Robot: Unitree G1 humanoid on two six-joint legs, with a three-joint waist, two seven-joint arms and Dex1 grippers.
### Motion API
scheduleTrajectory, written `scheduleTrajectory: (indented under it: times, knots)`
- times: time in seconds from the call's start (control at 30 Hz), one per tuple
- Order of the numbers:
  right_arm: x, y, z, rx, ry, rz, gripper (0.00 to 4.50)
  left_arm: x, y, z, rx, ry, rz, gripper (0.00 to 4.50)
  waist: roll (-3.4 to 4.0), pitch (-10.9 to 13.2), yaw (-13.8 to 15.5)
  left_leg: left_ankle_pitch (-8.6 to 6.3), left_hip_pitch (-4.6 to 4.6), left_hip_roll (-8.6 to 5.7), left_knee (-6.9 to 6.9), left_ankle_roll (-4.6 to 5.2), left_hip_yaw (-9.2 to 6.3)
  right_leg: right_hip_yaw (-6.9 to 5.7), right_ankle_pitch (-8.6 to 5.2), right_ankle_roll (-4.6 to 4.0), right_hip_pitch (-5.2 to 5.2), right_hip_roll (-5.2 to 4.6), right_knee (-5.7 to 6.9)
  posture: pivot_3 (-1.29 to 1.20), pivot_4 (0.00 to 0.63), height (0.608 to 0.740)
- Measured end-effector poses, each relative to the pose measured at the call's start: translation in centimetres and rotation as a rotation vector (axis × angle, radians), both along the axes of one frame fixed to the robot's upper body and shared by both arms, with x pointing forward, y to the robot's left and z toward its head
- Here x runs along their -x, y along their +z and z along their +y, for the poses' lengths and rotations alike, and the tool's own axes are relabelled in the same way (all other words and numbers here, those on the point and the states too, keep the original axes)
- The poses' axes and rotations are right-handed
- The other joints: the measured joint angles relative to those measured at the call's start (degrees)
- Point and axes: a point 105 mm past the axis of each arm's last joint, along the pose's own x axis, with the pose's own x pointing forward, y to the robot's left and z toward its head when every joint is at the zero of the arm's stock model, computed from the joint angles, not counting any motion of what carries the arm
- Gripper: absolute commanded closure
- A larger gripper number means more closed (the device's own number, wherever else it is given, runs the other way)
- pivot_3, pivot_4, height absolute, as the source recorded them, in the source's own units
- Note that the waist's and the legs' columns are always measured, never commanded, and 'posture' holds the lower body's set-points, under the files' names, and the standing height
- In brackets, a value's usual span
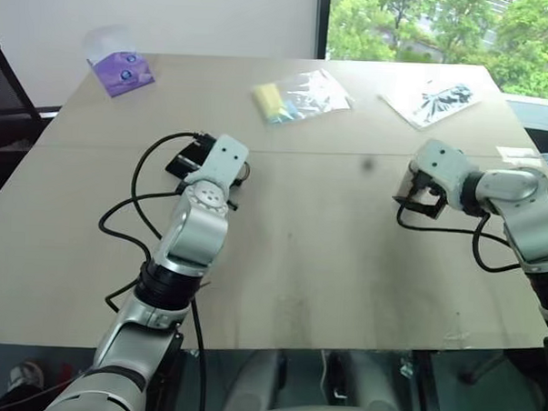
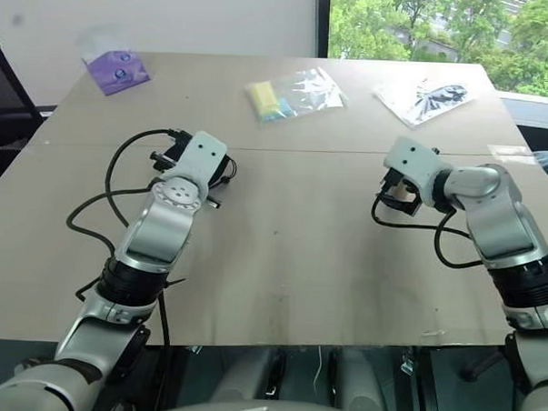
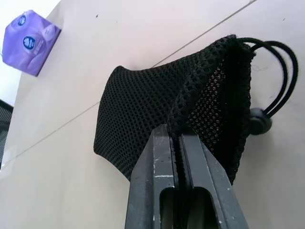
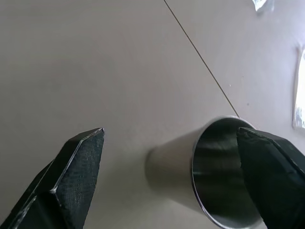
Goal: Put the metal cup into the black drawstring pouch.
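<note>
The black drawstring pouch [image 3: 143, 105] is a mesh bag lying on the table at the left, its cord [image 3: 279, 81] looped out beside its mouth. My left gripper [image 3: 178, 143] is shut on the edge of the fabric at that mouth. In the head views the pouch [image 1: 187, 158] peeks out from behind my left wrist. On the right side of the table is the metal cup [image 4: 171, 167], its open mouth turned toward the right wrist camera. My right gripper [image 4: 170, 136] stands open around it: one finger [image 4: 267, 167] overlaps the rim and the other [image 4: 78, 162] stays well apart from the cup.
A purple packet [image 1: 123, 71] lies at the far left corner of the table [image 1: 326, 262]. A clear bag with something yellow [image 1: 297, 95] and a clear bag with dark items [image 1: 435, 99] lie along the far side. Black cables [image 1: 138, 200] loop beside my left arm.
</note>
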Motion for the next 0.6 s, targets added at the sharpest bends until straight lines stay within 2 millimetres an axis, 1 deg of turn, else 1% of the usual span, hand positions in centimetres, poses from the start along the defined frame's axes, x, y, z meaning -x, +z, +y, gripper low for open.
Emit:
scheduleTrajectory:
  times: [0.03, 0.1, 0.13, 0.2, 0.23, 0.27, 0.33, 0.37, 0.43, 0.5, 0.53, 0.6]
  knots:
    - [-0.1, 0.0, -0.2, 0.003, -0.009, 0.004, 1.20, -0.1, 0.1, -0.1, 0.002, -0.005, -0.005, 4.50, 0.00, 0.0, 0.0, 0.00, 0.00, 0.00, 0.00, 0.00, 0.01, 0.01, 0.00, 0.00, 0.00, 0.00, 0.00, 0.00, 0.150, 0.740]
    - [-0.5, 0.1, -0.4, 0.011, -0.023, 0.006, 2.18, -0.2, 0.2, -0.2, 0.002, -0.011, -0.010, 4.50, 0.00, 0.0, -0.1, 0.00, 0.02, 0.00, -0.01, 0.00, 0.01, 0.01, 0.00, 0.00, 0.00, 0.00, 0.01, 0.00, 0.150, 0.740]
    - [-0.7, 0.1, -0.4, 0.008, -0.029, 0.009, 2.52, -0.2, 0.2, -0.3, 0.003, -0.014, -0.011, 4.50, 0.00, 0.0, -0.2, 0.00, 0.01, 0.00, -0.01, 0.00, 0.01, 0.01, 0.00, 0.00, 0.00, 0.01, 0.01, 0.00, 0.150, 0.740]
    - [-1.1, -0.2, -0.4, 0.013, -0.032, 0.020, 3.57, -0.2, 0.2, -0.4, 0.004, -0.021, -0.013, 4.50, 0.00, 0.0, -0.1, 0.00, 0.01, 0.00, -0.01, 0.00, 0.01, 0.00, 0.00, 0.00, 0.00, 0.00, 0.00, 0.00, 0.150, 0.740]
    - [-1.2, -0.6, -0.4, 0.029, -0.028, 0.021, 4.17, -0.3, 0.2, -0.4, 0.006, -0.028, -0.010, 4.50, 0.00, 0.0, -0.1, 0.00, 0.00, 0.00, -0.01, 0.00, 0.01, 0.00, 0.00, 0.00, -0.01, 0.00, 0.00, 0.00, 0.150, 0.740]
    - [-1.3, -0.8, -0.6, 0.042, -0.024, 0.023, 4.45, -0.3, 0.1, -0.5, 0.013, -0.037, -0.002, 4.50, 0.00, 0.0, 0.0, 0.00, 0.00, 0.00, -0.01, 0.00, 0.01, 0.00, 0.00, 0.00, -0.01, 0.00, -0.01, 0.00, 0.150, 0.740]
    - [-1.4, -1.0, -0.7, 0.056, -0.021, 0.015, 4.45, -0.2, -0.1, -0.8, 0.036, -0.057, 0.018, 4.50, 0.00, 0.0, 0.1, 0.00, -0.02, -0.02, 0.00, 0.00, 0.00, 0.00, 0.00, 0.00, -0.02, -0.01, 0.00, 0.00, 0.150, 0.740]
    - [-1.4, -0.9, -0.6, 0.062, -0.003, 0.009, 4.45, -0.1, -0.6, -1.1, 0.118, -0.072, 0.063, 4.50, 0.00, 0.0, 0.1, 0.00, -0.04, -0.02, 0.00, 0.00, -0.01, -0.03, 0.00, 0.00, -0.02, -0.01, -0.01, 0.00, 0.150, 0.740]
    - [-1.2, -0.9, -0.4, 0.060, 0.019, 0.006, 4.45, 0.0, -0.8, -1.8, 0.196, -0.092, 0.103, 4.50, 0.00, 0.0, 0.1, 0.00, -0.08, -0.02, 0.02, 0.00, -0.05, -0.07, 0.00, 0.00, -0.03, -0.01, -0.01, 0.00, 0.150, 0.740]
    - [-0.5, -1.0, -0.5, 0.017, 0.028, 0.015, 4.45, 0.0, -0.8, -3.0, 0.310, -0.132, 0.151, 4.50, -0.01, 0.0, 0.3, 0.00, -0.17, -0.02, 0.08, 0.00, -0.16, -0.19, 0.00, 0.00, -0.04, -0.02, -0.03, 0.00, 0.150, 0.740]
    - [0.0, -1.1, -0.5, -0.034, 0.027, 0.028, 4.45, 0.0, -0.4, -3.8, 0.380, -0.160, 0.176, 4.50, -0.01, 0.0, 0.2, 0.00, -0.23, -0.02, 0.11, 0.00, -0.19, -0.22, 0.00, 0.00, -0.08, -0.02, -0.03, 0.00, 0.150, 0.740]
    - [0.8, -0.9, -0.3, -0.125, 0.021, 0.044, 4.45, 0.2, 0.0, -4.8, 0.471, -0.193, 0.216, 4.50, -0.01, 0.0, 0.1, 0.00, -0.25, -0.03, 0.12, 0.00, -0.17, -0.19, 0.00, 0.00, -0.10, -0.02, -0.01, 0.00, 0.150, 0.740]
